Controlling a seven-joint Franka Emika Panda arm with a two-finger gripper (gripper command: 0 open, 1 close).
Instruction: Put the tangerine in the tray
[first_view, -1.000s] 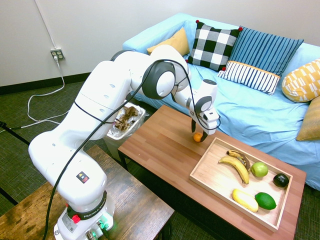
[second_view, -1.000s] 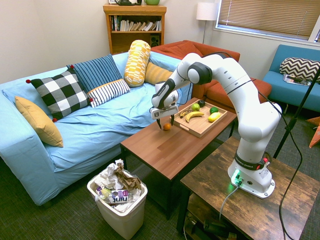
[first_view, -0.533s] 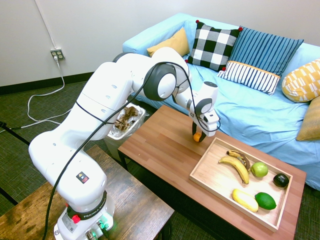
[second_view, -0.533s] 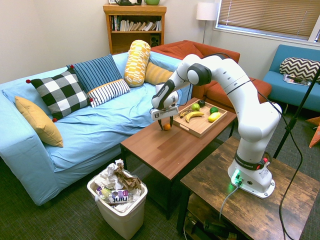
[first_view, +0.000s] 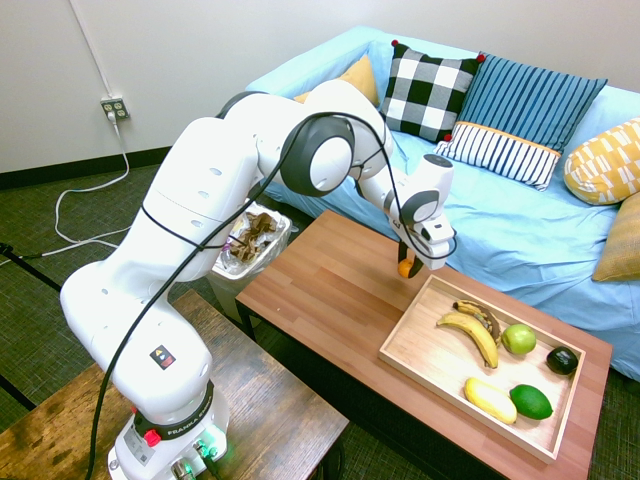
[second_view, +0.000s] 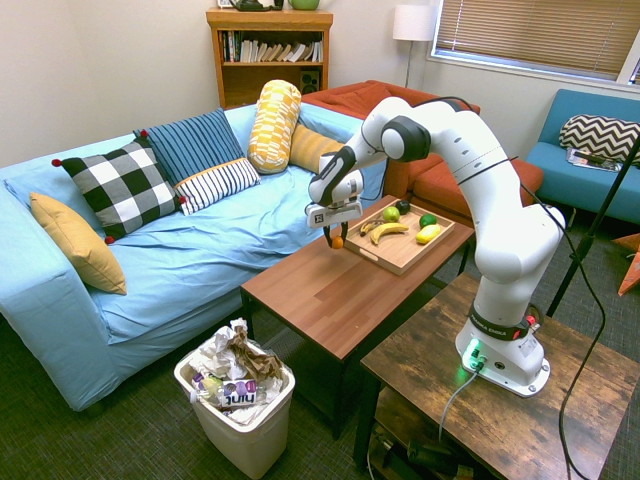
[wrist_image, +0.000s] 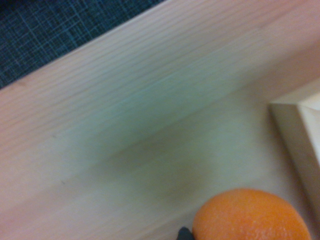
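Observation:
The small orange tangerine (first_view: 404, 268) hangs above the table, my gripper (first_view: 407, 268) shut on it just off the tray's far-left corner. From the other side, the tangerine (second_view: 337, 241) sits between the fingers of my gripper (second_view: 335, 239), lifted clear of the tabletop. In the wrist view the tangerine (wrist_image: 252, 216) fills the lower edge, with the tray's corner (wrist_image: 299, 137) beside it. The light-wood tray (first_view: 418, 334) lies on the right half of the table and holds bananas, a green apple, a lime and a dark fruit.
The reddish-brown coffee table (first_view: 318, 300) stands before a blue sofa (first_view: 480, 215) with cushions. A white bin of rubbish (first_view: 250, 245) stands at the table's left end. A darker wooden table (first_view: 270, 420) sits in the foreground.
My gripper shut on the tangerine, then lifted it off the table and carried it a little toward the tray.

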